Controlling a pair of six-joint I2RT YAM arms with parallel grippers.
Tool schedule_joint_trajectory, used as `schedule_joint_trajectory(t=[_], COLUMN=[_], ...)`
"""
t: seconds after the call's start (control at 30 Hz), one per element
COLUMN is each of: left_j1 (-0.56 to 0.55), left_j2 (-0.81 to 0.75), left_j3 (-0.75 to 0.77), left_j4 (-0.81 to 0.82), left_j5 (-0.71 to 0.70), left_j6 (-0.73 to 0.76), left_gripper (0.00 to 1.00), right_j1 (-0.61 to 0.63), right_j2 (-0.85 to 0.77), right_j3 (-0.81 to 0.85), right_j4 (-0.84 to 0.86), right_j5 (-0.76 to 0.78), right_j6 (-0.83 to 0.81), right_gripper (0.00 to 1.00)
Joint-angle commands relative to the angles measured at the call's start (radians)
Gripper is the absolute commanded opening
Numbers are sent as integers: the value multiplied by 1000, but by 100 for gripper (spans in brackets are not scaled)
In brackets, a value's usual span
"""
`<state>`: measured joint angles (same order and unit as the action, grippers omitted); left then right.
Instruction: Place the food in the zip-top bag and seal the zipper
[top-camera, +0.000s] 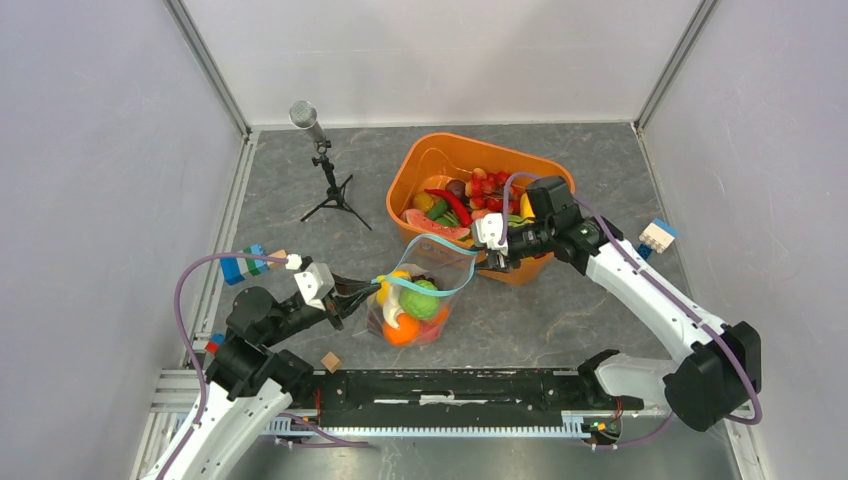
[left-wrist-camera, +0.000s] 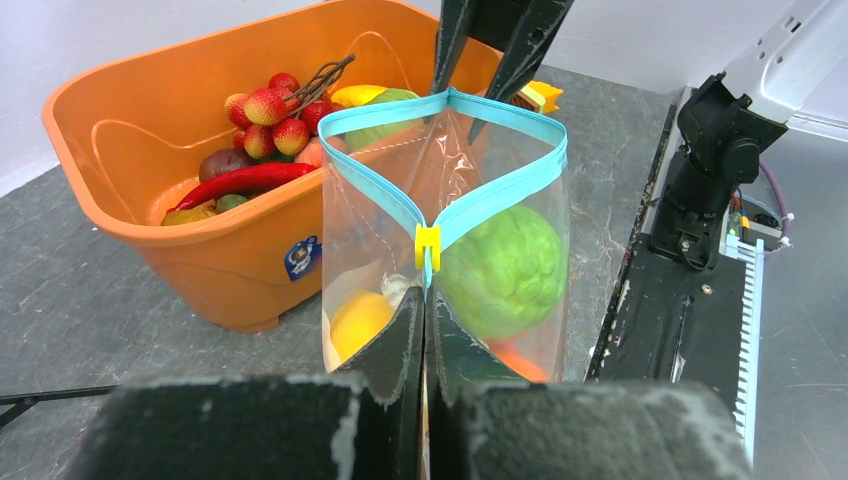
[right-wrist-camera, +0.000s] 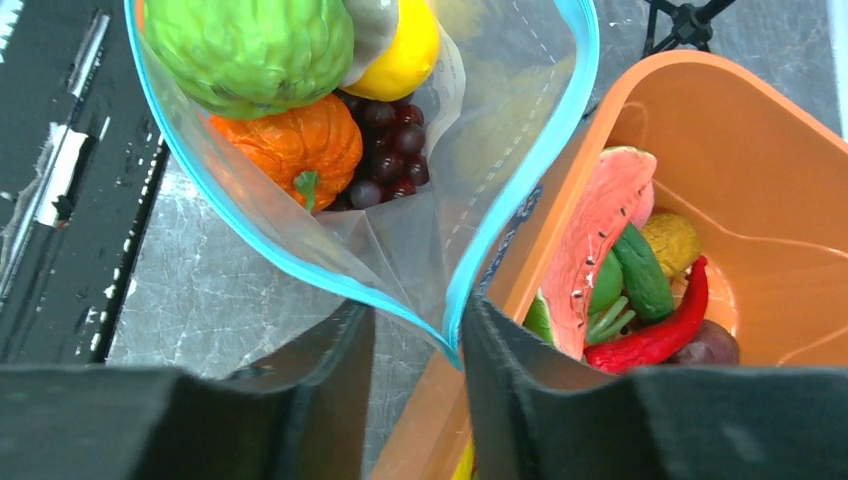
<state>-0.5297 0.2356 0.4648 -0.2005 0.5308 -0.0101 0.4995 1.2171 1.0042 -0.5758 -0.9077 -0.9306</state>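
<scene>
The zip-top bag (top-camera: 425, 290) stands in front of the orange bin, mouth open in a wide loop. Inside it are food pieces: a green round one (left-wrist-camera: 505, 270), a yellow one (left-wrist-camera: 358, 320), an orange pumpkin (right-wrist-camera: 290, 140) and dark grapes (right-wrist-camera: 385, 150). My left gripper (left-wrist-camera: 428, 295) is shut on the near end of the teal zipper (left-wrist-camera: 500, 190), just below its yellow slider (left-wrist-camera: 428, 240). My right gripper (right-wrist-camera: 418, 315) is open, its jaws on either side of the zipper's far end (right-wrist-camera: 452, 340). More food lies in the bin, among it a watermelon slice (right-wrist-camera: 590, 250) and a red chilli (right-wrist-camera: 660, 335).
The orange bin (top-camera: 430, 160) stands right behind the bag, its front edge below my right gripper. A microphone on a tripod (top-camera: 320, 160) stands at the back left. Coloured blocks (top-camera: 250, 262) lie left, a white-blue block (top-camera: 657, 235) right, a wooden cube (top-camera: 330, 361) near the black front rail (top-camera: 450, 390).
</scene>
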Motion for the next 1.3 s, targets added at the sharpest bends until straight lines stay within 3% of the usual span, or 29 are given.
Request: schedule_joint_trajectory(t=[0.0, 0.13, 0.23, 0.63, 0.7, 0.73, 0.87, 0.97, 1.07, 1.17, 1.27], left_j1=[5, 5, 5, 5, 5, 5, 5, 5, 4, 5, 5], left_j2=[-2, -11, -34, -82, -73, -69, -50, -47, -48, -47, -45], left_j3=[46, 50, 51, 41, 38, 39, 41, 45, 46, 46, 40], left_j4=[49, 29, 11, -18, -4, 2, 25, 29, 27, 31, 48], left_j5=[15, 4, -17, -66, -48, -37, -10, -4, -2, 0, 2], left_j6=[28, 35, 42, 69, 66, 65, 59, 58, 58, 52, 43], left_gripper=[2, 2, 2, 2, 2, 2, 2, 2, 2, 2, 2], right_j1=[-12, -32, -63, -106, -105, -105, -105, -105, -104, -80, 48], right_j2=[12, 9, -4, -88, -90, -92, -116, -163, -218, -250, -235], right_j3=[2, -11, -39, -132, -109, -97, -48, -12, 29, 33, 37], right_j4=[19, 13, 18, 137, 144, 157, 198, 188, 194, 373, 509], right_j5=[-91, -78, -61, 49, 28, 14, 0, 27, -34, -54, -47], right_j6=[4, 10, 38, 232, 263, 282, 369, 380, 380, 586, 694], right_gripper=[33, 10, 2, 0, 5, 12, 60, 78, 85, 87, 85])
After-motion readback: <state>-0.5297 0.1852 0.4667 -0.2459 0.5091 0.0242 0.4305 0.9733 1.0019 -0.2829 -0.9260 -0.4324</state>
